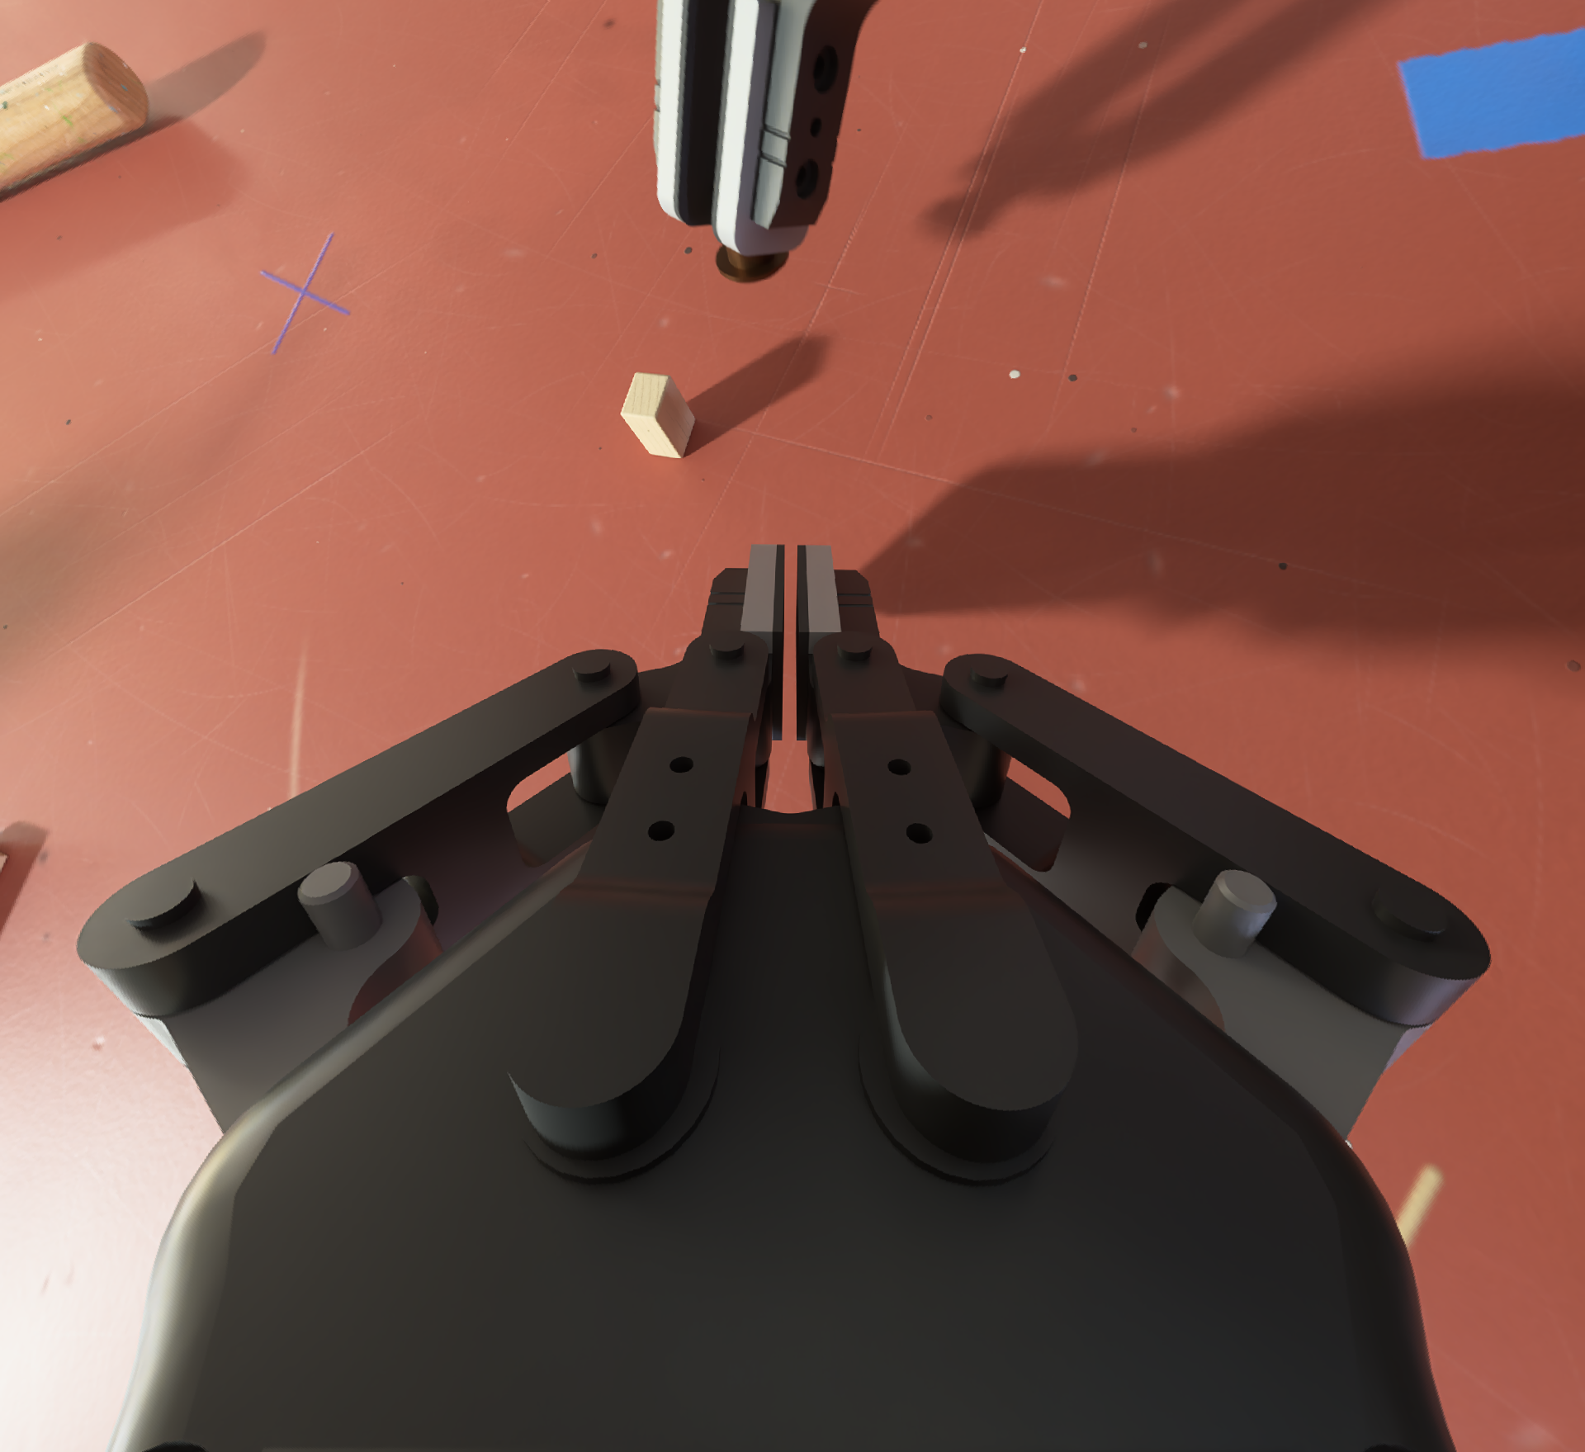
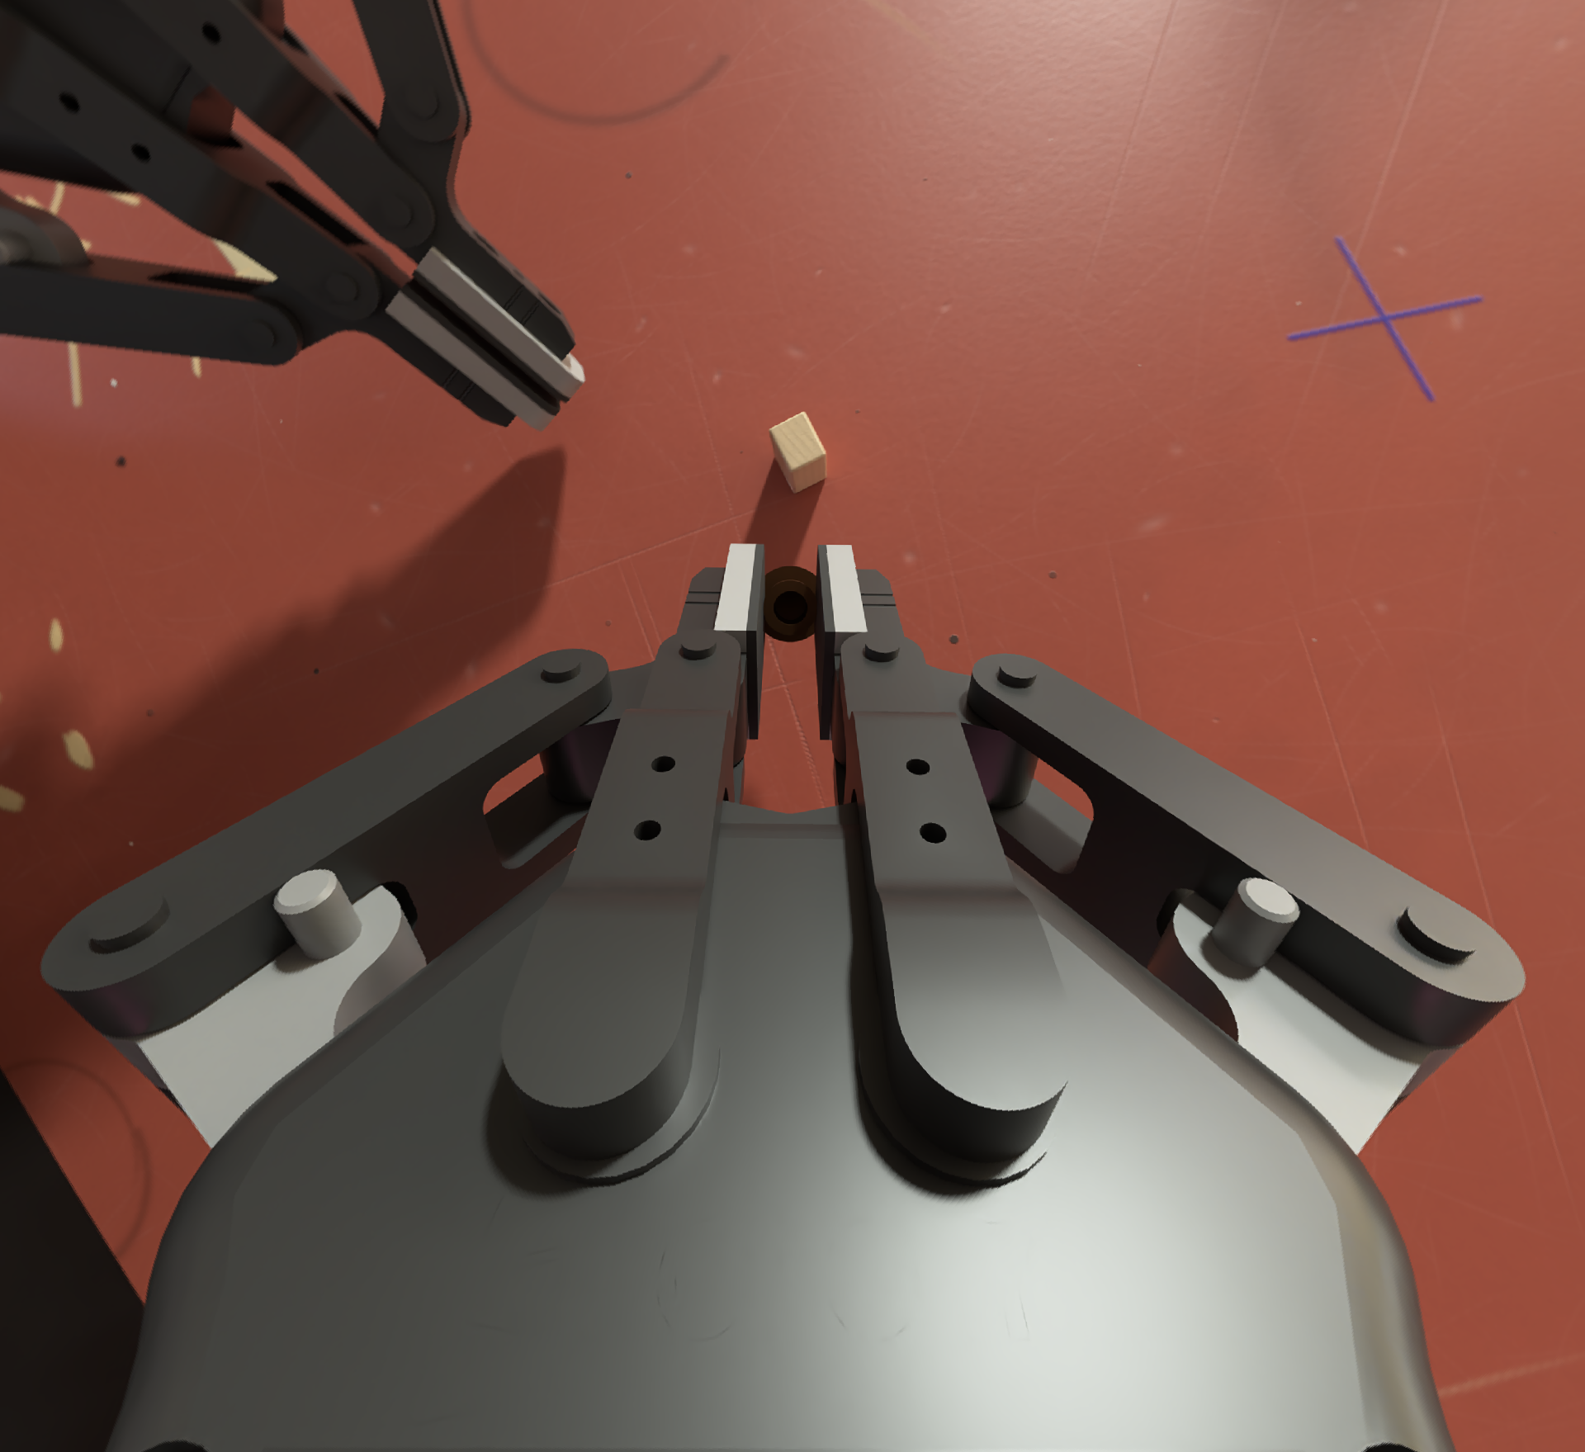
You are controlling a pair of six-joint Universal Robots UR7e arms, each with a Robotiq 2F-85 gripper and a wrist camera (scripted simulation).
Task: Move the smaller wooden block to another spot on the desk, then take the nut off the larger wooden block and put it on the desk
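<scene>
Left wrist view: my left gripper [image 1: 791, 553] is closed and empty, above the desk [image 1: 1115, 382]; the small wooden block [image 1: 658, 414] stands ahead. Right wrist view: my right gripper [image 2: 791, 553] clamps the nut [image 2: 789, 603]. Lower until contact, then release.

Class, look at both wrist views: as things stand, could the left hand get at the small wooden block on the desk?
Probably yes. The small wooden block stands free on the desk ahead of the left hand, nothing between them, but its fingers are shut and must open first.
</scene>
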